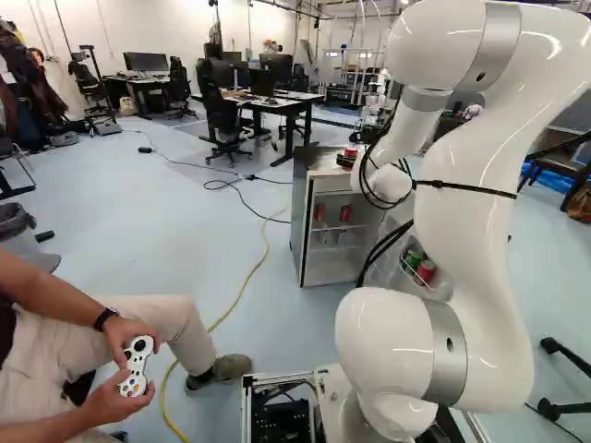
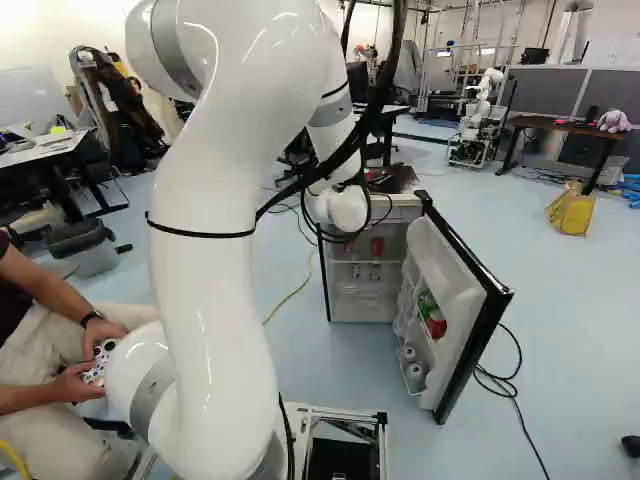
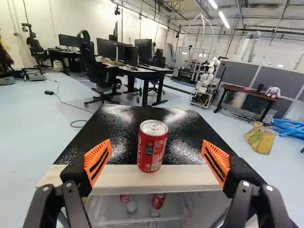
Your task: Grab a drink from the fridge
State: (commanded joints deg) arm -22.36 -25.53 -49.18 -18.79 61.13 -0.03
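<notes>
Red and metal-topped, a drink can (image 3: 152,146) is standing upright near the front edge of the black top (image 3: 118,124) of a small grey-sided fridge (image 1: 299,217), and is showing near the centre of the left base view's upper half. The black gripper (image 1: 345,161) is reaching over the fridge's front, partly hiding behind the arm's white wrist. In the wrist view, the gripper (image 3: 156,143) is holding nothing: its two fingers with orange pads (image 3: 97,161) are standing wide apart, with the can lining up with the gap between them and neither pad touching it.

Below the top, two more red cans (image 1: 345,213) are standing on a shelf in the fridge's white interior. The white-lined, black-edged door (image 2: 444,265) is hanging open right of the centre of the right base view, and its rack is holding a green can (image 1: 413,259) and a red one (image 1: 426,269) beside it.

The thick white arm (image 1: 480,203) is filling much of the left base view's right side. A yellow cable (image 1: 242,291) is snaking over the pale blue floor left of the fridge. Dark desks with monitors (image 1: 146,62) are standing at the upper left of that view. Another robot (image 2: 478,120), white and jointed, is standing at the upper right of the right base view, and a yellow bag (image 2: 571,212) is lying farther right.
</notes>
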